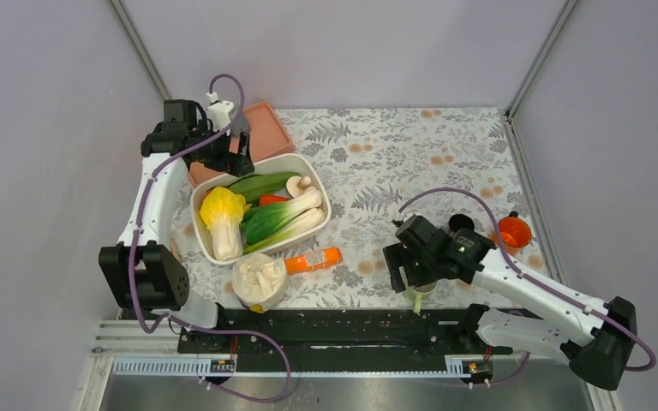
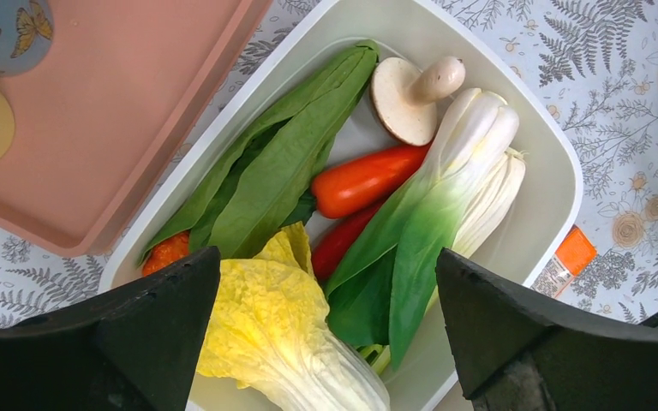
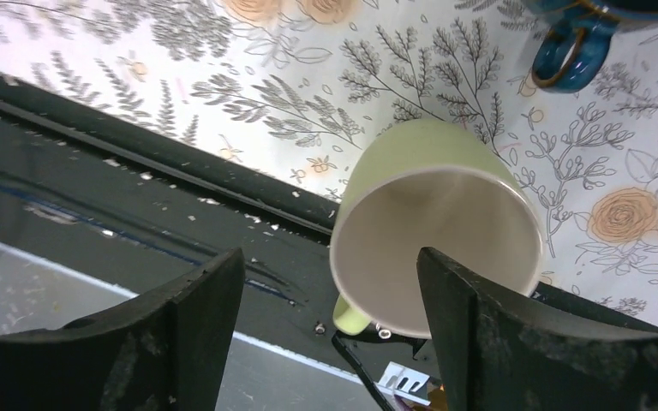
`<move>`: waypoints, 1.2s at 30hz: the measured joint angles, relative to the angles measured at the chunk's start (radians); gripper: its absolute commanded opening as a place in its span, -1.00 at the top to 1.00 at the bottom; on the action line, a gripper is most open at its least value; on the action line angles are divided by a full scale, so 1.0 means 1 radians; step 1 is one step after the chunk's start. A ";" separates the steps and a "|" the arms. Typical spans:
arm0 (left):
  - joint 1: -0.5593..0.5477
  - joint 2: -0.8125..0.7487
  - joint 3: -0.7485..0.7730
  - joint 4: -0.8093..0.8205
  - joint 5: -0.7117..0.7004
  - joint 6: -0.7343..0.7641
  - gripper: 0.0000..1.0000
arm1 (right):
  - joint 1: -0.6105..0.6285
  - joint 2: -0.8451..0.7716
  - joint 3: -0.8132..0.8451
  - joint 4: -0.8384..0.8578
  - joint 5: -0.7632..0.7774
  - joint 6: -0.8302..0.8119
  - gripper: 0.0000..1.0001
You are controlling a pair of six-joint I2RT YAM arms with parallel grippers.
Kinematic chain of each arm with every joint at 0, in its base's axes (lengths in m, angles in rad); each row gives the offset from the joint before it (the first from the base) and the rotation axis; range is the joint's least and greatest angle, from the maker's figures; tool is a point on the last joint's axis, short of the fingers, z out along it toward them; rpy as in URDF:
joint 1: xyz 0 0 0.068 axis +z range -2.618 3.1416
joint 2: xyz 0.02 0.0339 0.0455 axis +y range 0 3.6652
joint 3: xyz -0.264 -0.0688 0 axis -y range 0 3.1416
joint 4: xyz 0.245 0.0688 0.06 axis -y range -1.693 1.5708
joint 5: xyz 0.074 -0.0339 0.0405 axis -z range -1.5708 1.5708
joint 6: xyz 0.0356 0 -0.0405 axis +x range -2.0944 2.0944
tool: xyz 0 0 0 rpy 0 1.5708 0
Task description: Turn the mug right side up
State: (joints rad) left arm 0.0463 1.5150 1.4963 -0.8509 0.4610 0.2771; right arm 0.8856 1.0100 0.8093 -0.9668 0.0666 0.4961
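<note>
The pale green mug (image 3: 433,231) stands upright at the table's near edge, beside the black rail. Its cream inside faces the right wrist camera and its handle points toward the rail. In the top view the mug (image 1: 419,296) shows just below my right gripper (image 1: 411,272). My right gripper (image 3: 330,257) is open. The right finger is over the mug's mouth, and a wide gap is left to the other finger. My left gripper (image 2: 326,257) is open and empty, hovering over the white tub (image 2: 557,171) of vegetables at the far left (image 1: 227,158).
A dark blue mug (image 3: 576,47) stands just beyond the green one, also in the top view (image 1: 460,224). An orange cup (image 1: 514,231) is at the right. An orange bottle (image 1: 313,259) and a white bundle (image 1: 259,281) lie before the tub (image 1: 201,235). A pink tray (image 1: 266,128) lies behind the tub.
</note>
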 measured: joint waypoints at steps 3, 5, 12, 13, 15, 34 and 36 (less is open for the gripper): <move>0.013 -0.002 0.000 0.003 -0.003 0.013 -0.98 | 0.000 -0.024 0.075 -0.045 -0.003 -0.022 -0.73; 0.029 -0.001 0.000 0.005 -0.011 0.021 -0.98 | 0.000 -0.027 0.134 -0.077 0.003 -0.037 -0.78; 0.115 0.093 0.042 0.021 -0.097 0.054 -0.95 | 0.000 -0.044 0.303 -0.077 0.124 -0.090 -0.90; 0.126 0.116 0.047 0.030 -0.120 0.058 -0.95 | 0.000 -0.043 0.310 -0.068 0.143 -0.097 -0.91; 0.144 0.169 0.073 0.039 -0.166 0.068 -0.98 | 0.000 -0.037 0.313 -0.045 0.180 -0.116 -0.94; 0.274 0.662 0.519 0.137 -0.270 0.077 -0.98 | -0.164 0.020 0.235 0.095 0.175 -0.258 -0.96; 0.273 0.687 0.523 0.154 -0.257 0.072 -0.98 | -0.166 0.020 0.235 0.105 0.170 -0.259 -0.96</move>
State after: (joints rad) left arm 0.3195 2.2017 2.0193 -0.6964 0.2035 0.3492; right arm 0.7197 1.0302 1.0439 -0.8616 0.2367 0.2371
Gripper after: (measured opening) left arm 0.988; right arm 0.976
